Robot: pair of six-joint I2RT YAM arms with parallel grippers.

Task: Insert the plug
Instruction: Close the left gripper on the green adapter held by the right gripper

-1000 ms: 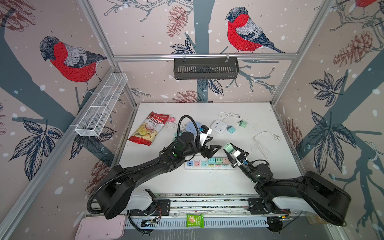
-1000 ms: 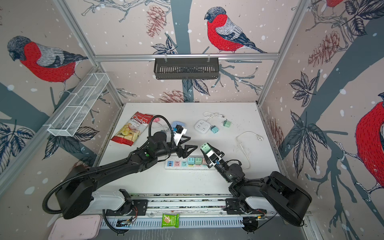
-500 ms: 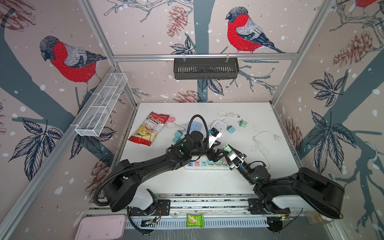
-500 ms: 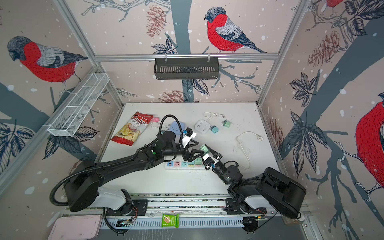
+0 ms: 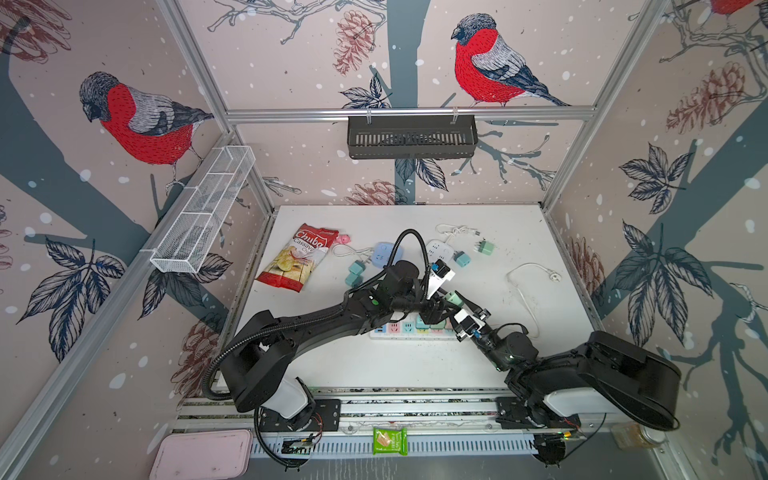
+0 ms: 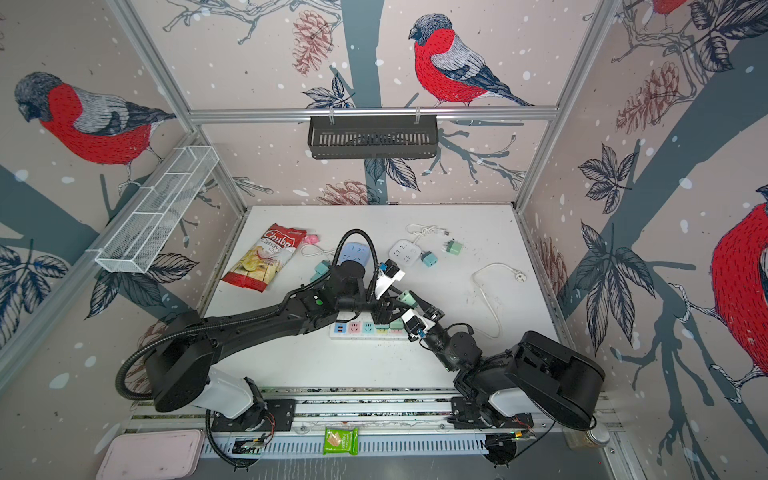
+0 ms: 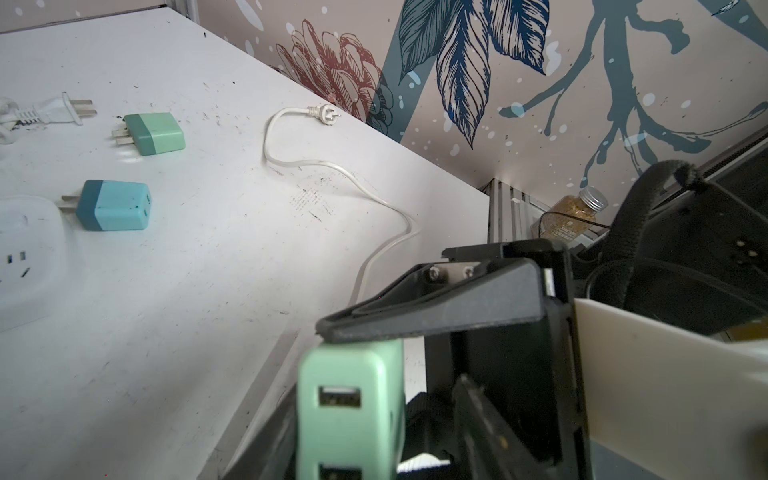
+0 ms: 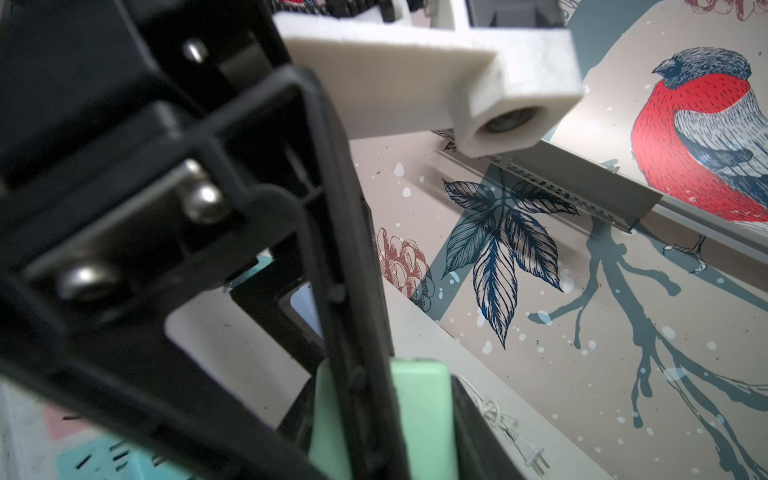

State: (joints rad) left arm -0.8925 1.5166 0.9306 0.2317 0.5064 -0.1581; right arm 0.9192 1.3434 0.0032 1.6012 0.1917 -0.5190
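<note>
While aloft near the power strip [image 5: 392, 330], mint plug [image 5: 454, 298] tight between right jaws, left jaws narrow around it, contact unclear.

2 top views: overhead, whole table [image 5: 415, 365] | 2 wrist views: close, share plug [image 7: 351, 374]

- The red snack bag [image 5: 297, 259] on the far left part of my table [image 5: 415, 370] carries the brand "Chuba" in large white script across its top band; I can read it in both top views [image 6: 264, 262].
- Just under that, on the same bag, smaller white letters say "Cassava", and the next line begins "Ch" before I lose it.
- The small green packet [image 5: 389, 441] on the slotted channel [image 5: 478, 446] in front of my bases has print on it, too small for me to read.
- The bottle [image 7: 575, 216] seen from my left wrist has a label, too blurred to read.
</note>
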